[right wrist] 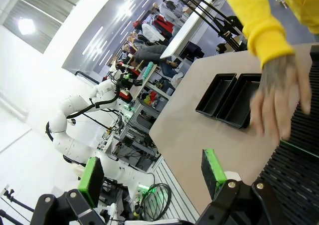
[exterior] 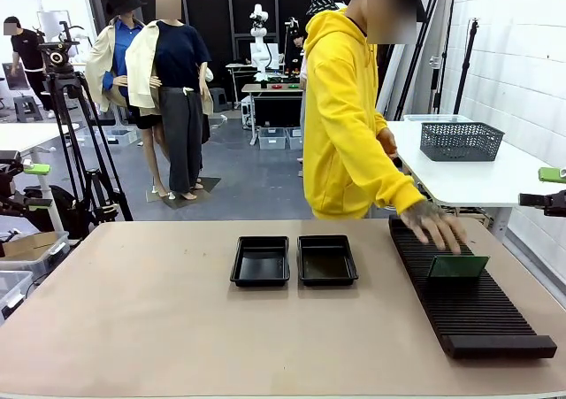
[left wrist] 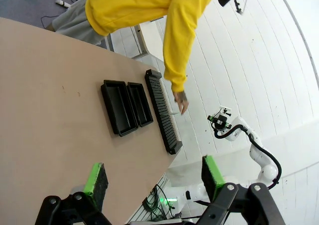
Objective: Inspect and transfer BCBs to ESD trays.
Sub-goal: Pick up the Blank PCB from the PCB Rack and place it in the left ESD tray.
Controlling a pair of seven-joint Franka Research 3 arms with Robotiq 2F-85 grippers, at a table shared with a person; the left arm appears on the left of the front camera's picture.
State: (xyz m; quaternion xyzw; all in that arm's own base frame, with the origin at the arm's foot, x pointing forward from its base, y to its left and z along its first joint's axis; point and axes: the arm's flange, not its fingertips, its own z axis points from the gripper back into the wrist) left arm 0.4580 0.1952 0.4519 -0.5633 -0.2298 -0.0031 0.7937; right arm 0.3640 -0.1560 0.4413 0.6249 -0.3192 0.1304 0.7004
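Thin green rectangular circuit board (exterior: 458, 266) stands edgewise in the long black ribbed rack (exterior: 482, 318), right of the glossy black trays (exterior: 261, 239), beneath the person's hand (exterior: 433, 223). Left fingers (left wrist: 95, 179) and right fingers (right wrist: 211, 171) gape empty; the right seem nearer.

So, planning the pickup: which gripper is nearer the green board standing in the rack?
Right. The right gripper hangs beside the rack, the board close ahead. The left gripper is across the table, with both trays between it and the rack.
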